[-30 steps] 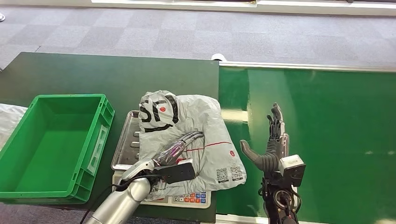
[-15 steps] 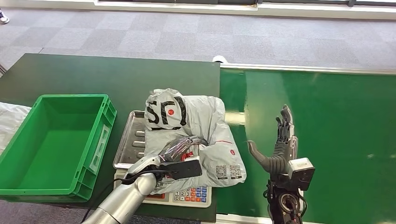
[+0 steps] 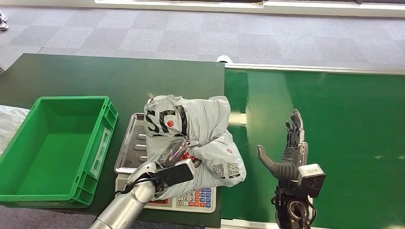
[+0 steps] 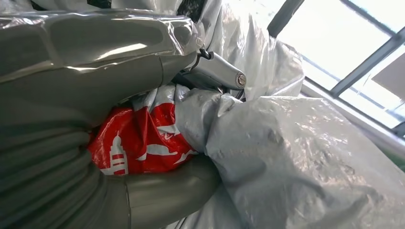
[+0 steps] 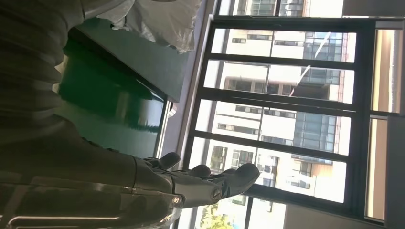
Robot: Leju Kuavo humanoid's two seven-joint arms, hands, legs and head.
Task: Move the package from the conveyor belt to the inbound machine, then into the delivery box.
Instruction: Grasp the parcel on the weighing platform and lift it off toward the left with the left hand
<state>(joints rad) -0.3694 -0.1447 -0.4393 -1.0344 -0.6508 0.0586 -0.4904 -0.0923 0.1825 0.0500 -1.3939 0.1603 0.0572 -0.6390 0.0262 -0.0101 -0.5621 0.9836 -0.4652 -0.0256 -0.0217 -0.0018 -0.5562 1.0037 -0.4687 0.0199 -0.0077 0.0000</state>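
The package [image 3: 198,131], a crumpled grey plastic mailer with black lettering, red marks and QR labels, is bunched up over the weighing scale's metal tray [image 3: 129,145]. My left hand [image 3: 174,155] grips its near side; the left wrist view shows the thumb [image 4: 167,191] and fingers [image 4: 110,38] clamped on grey and red plastic [image 4: 138,143]. My right hand [image 3: 289,150] stands apart over the green conveyor belt [image 3: 334,124], fingers spread, holding nothing; it is the same empty right hand [image 5: 191,183] in the right wrist view.
An empty green crate [image 3: 52,148] sits left of the scale on the dark table [image 3: 95,76]. The scale's keypad [image 3: 196,198] faces me at the table's near edge. Another grey bag [image 3: 7,121] lies at the far left. Grey carpet [image 3: 191,33] lies beyond.
My left hand has closed on the package and gathered it up, so the bag is more bunched and raised, shifted slightly left. The right hand drifted a little right.
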